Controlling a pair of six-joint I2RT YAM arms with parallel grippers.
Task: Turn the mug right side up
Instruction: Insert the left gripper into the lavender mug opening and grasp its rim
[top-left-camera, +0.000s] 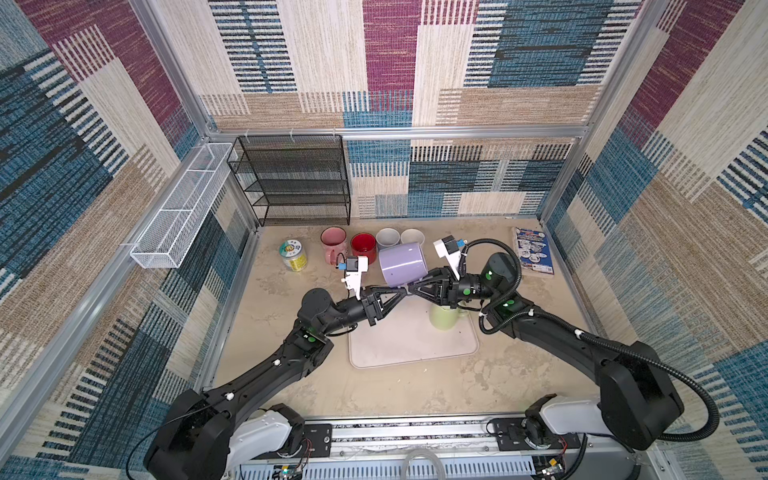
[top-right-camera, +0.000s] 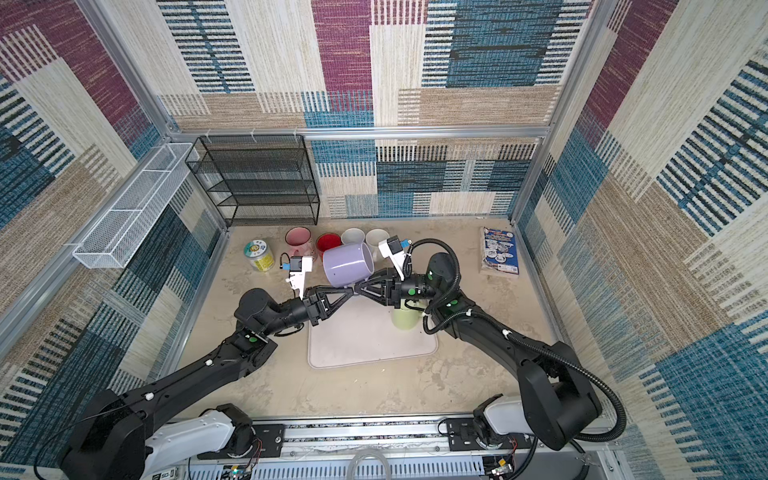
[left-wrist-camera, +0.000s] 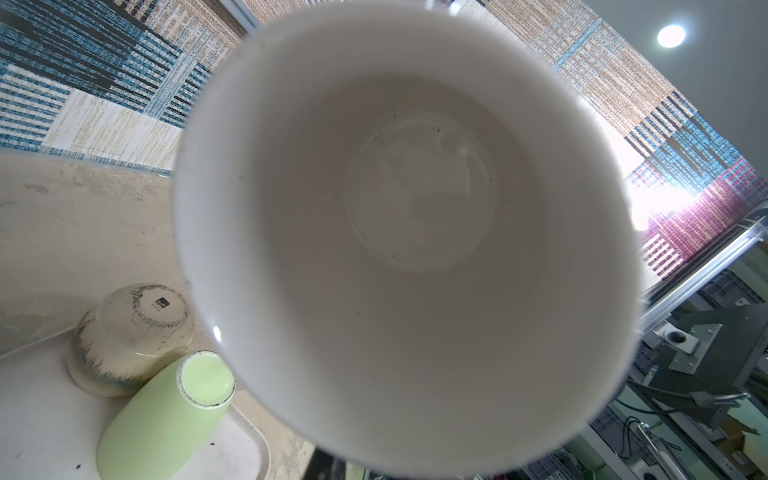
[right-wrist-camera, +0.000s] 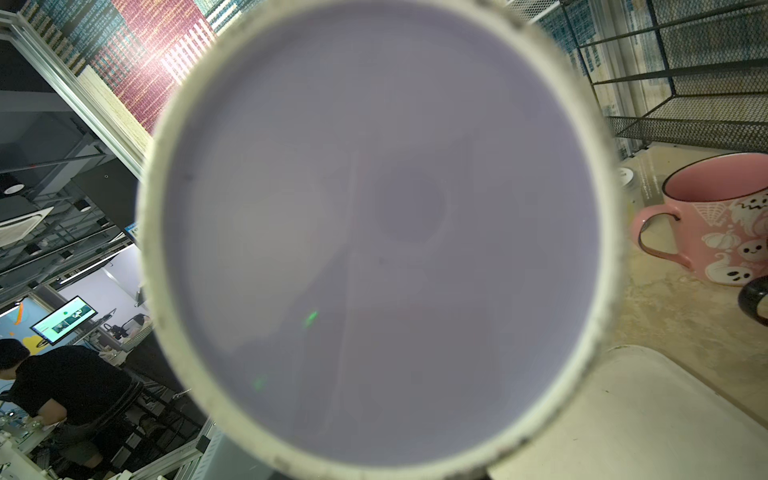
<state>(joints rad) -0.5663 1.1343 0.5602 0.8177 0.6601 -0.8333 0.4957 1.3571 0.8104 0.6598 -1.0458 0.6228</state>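
The lilac mug (top-left-camera: 402, 262) hangs in the air on its side, near the far edge of the tray (top-left-camera: 411, 349) and in front of the row of 4 upright mugs (top-left-camera: 363, 246) at the back. It is half turned: the left wrist view looks straight into the lilac mug (left-wrist-camera: 415, 232), and the right wrist view shows the same lilac mug (right-wrist-camera: 374, 232) from its base end. So the mouth faces the left arm and the base faces the right arm.

The left gripper (top-left-camera: 401, 291) and the right gripper (top-left-camera: 417, 289) reach in from opposite sides, and their tips meet right under the mug's body in both top views. No handle shows anywhere, so it probably points down with the tips at it. With the mug off the table, at least 1 of the 2 must be clamped on it. Neither wrist view shows a finger, though. The left gripper is most likely closed on the mug, but for the right one I cannot tell whether it is closed on the mug or loose beside it. 2 grippers at 1 spot looks like a handover: 1 wrist can only roll so far, and a fresh grip from the other side would let the mouth come up.

On the tray a green mug (top-left-camera: 442, 322) and a cream cup (left-wrist-camera: 129, 336) stand base up, likely next in line
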